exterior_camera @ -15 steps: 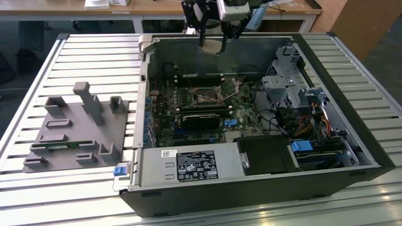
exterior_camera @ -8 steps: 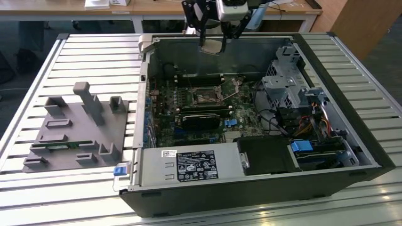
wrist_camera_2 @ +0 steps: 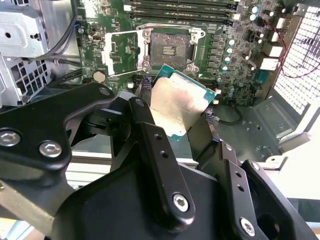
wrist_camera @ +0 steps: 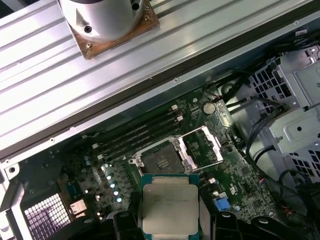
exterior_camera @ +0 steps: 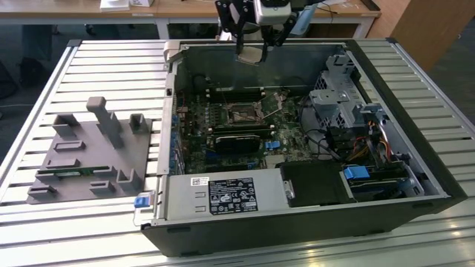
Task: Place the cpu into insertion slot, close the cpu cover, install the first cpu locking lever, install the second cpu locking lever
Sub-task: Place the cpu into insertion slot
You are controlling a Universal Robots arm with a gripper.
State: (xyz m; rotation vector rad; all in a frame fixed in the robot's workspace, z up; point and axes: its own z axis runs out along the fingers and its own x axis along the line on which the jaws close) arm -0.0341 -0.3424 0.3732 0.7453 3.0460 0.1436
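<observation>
1. The tool (wrist_camera: 171, 222) is pinching the cpu (wrist_camera: 170, 202) by two opposite edges, with a black finger (wrist_camera: 125, 220) on either side of the chip.
2. In the exterior view, the held cpu (exterior_camera: 251, 54) hangs in front of the far wall of the open black computer case (exterior_camera: 312, 222). The case lies on its side on the slatted metal worktop (exterior_camera: 111, 72).
3. Inside the case lies a green circuit board (wrist_camera: 250, 185). The insertion slot (wrist_camera: 161, 162) sits on it, just beside the long memory slots (wrist_camera: 135, 132).
4. The slot has no chip in it. The cpu cover (wrist_camera: 202, 145) stands swung up to one side of it.
5. The case also holds a grey box with a label (exterior_camera: 222, 196), a black card (exterior_camera: 237, 143) and a metal drive cage (exterior_camera: 334, 105).
6. A grey fixture block (exterior_camera: 89, 161) rests on the worktop at the exterior view's left of the case.
</observation>
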